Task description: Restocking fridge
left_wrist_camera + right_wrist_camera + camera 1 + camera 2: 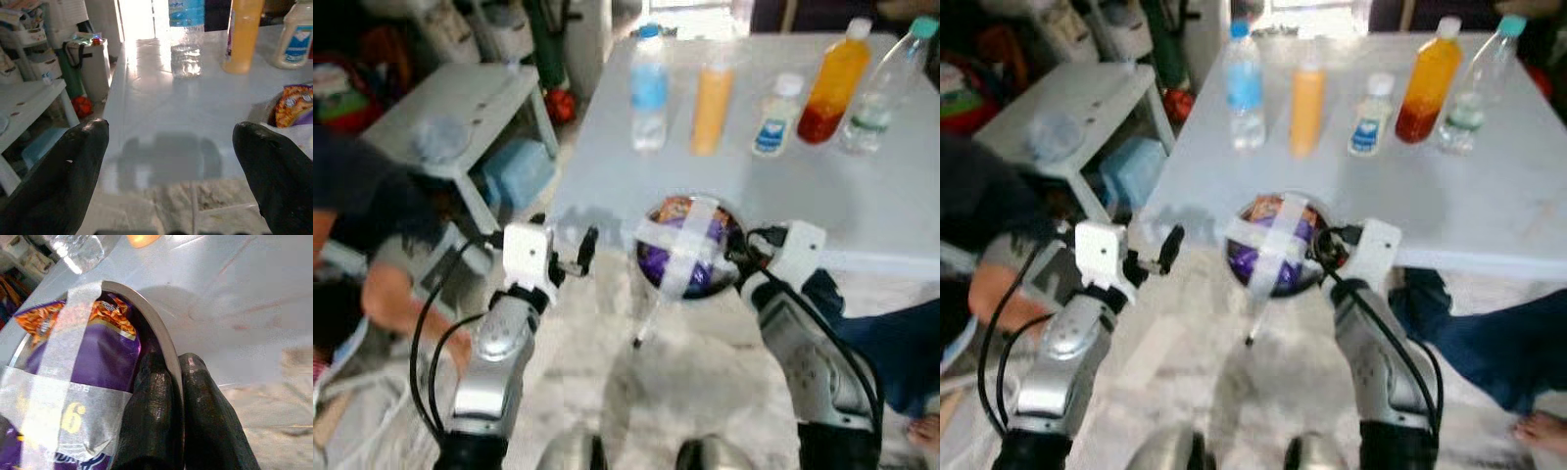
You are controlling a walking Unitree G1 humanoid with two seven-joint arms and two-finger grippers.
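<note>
Five bottles point(710, 96) stand in a row at the far side of the tabletop point(862, 211); we take that tabletop as our landmark. At its near edge we hold a metal bowl point(161, 340) with our right gripper point(180, 387), the fingers narrow and pinching the rim, one inside and one outside, as the right wrist view shows close up. Tape strips point(687, 245) cross a purple and orange snack bag point(105, 352) in the bowl. Our left gripper point(171, 161) hovers just off the tabletop's near edge, fingers wide and holding nothing. Beside the tabletop stands a low white shelf point(460, 108).
</note>
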